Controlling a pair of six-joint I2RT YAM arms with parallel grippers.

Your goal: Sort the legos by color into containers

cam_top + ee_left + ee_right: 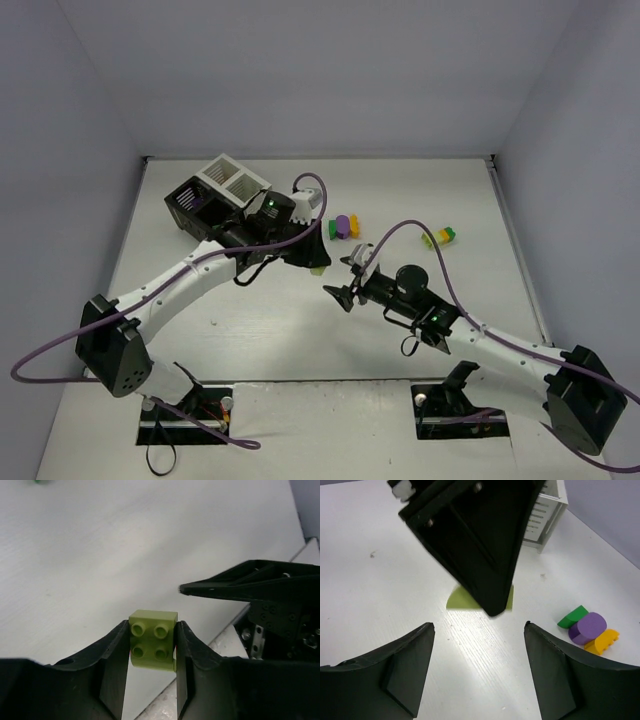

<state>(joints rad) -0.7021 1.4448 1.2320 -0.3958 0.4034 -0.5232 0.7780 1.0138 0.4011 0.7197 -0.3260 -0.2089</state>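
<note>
Near the middle of the table, I see my left gripper pinching a lime-green lego between its fingers. My right gripper hangs just beside it, jaws wide and empty. The containers sit far-left, with purple, green and orange legos to their right.

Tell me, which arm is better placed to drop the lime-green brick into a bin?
Left. The left claw pinches the lime-green brick, and the bins stand close beside that arm. The right claw is open, empty, farther from them.
</note>
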